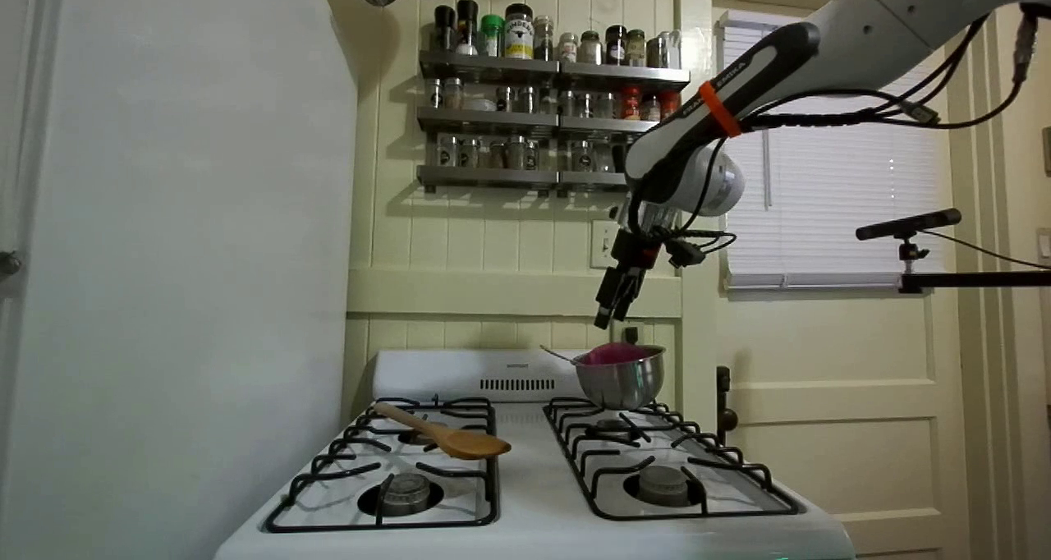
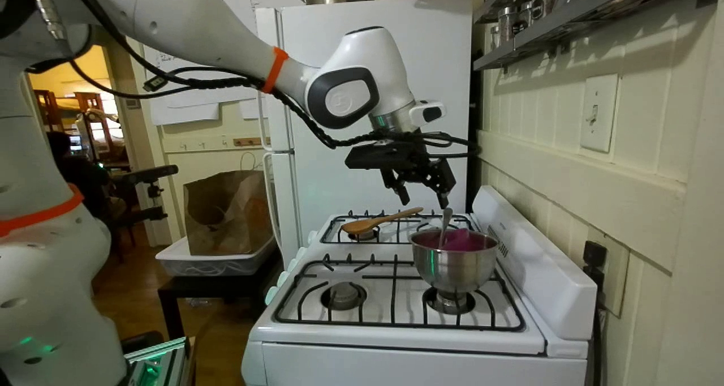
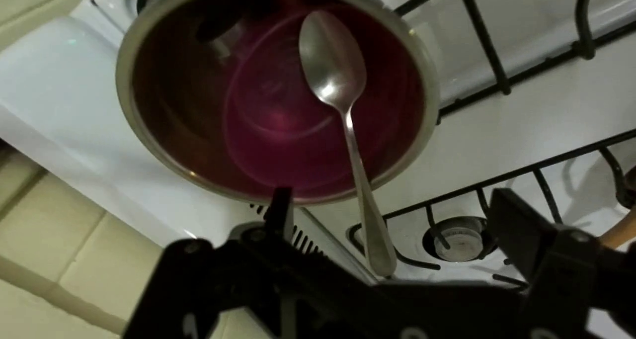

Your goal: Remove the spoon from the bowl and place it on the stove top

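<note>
A metal spoon (image 3: pixel 355 150) is leaning in the steel bowl (image 2: pixel 452 270), which is sitting near the back right corner of the white stove tabletop (image 1: pixel 530 486), seen from the front. The end effector (image 2: pixel 424 202) is hovering above, fingers (image 3: pixel 514 224) standing apart.

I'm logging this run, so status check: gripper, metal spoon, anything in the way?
Gripper open, nothing held. Metal spoon in bowl, handle sticking out past the rim. Nothing seen blocking the handle; wooden spoon lies on stove top.

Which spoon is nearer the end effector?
The metal spoon, leaning in the bowl below the end effector; the wooden spoon lies farther off on the stove top.
</note>
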You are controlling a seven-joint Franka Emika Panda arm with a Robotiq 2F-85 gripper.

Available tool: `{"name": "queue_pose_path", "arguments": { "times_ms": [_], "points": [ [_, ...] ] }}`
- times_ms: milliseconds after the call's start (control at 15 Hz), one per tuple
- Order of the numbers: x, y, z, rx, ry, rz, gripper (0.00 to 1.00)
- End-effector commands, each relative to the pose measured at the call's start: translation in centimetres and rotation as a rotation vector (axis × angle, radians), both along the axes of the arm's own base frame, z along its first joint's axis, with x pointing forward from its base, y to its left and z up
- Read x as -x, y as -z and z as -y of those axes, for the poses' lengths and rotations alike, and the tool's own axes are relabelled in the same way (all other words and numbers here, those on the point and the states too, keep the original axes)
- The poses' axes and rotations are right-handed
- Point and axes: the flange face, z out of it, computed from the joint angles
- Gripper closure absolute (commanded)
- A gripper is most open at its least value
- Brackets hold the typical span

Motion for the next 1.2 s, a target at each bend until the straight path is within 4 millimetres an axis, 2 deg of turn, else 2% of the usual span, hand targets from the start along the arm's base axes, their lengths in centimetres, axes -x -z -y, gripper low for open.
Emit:
{"name": "queue_pose_path", "arguments": {
  "times_ms": [0,67,133,267,533,1133],
  "points": [
    [-3.3,1.4,-0.4,-0.067,-0.153,0.025,0.0],
    [-3.7,1.8,-0.7,-0.115,-0.182,0.041,0.0],
    [-2.4,1.2,-0.1,-0.065,-0.116,0.016,0.0],
    [-2.9,1.6,-0.2,-0.069,-0.126,0.012,0.0],
    [-2.8,1.2,0.0,-0.069,-0.121,0.019,0.0],
    [-4.5,3.3,-1.3,-0.044,-0.176,0.058,0.0]
  ]
}}
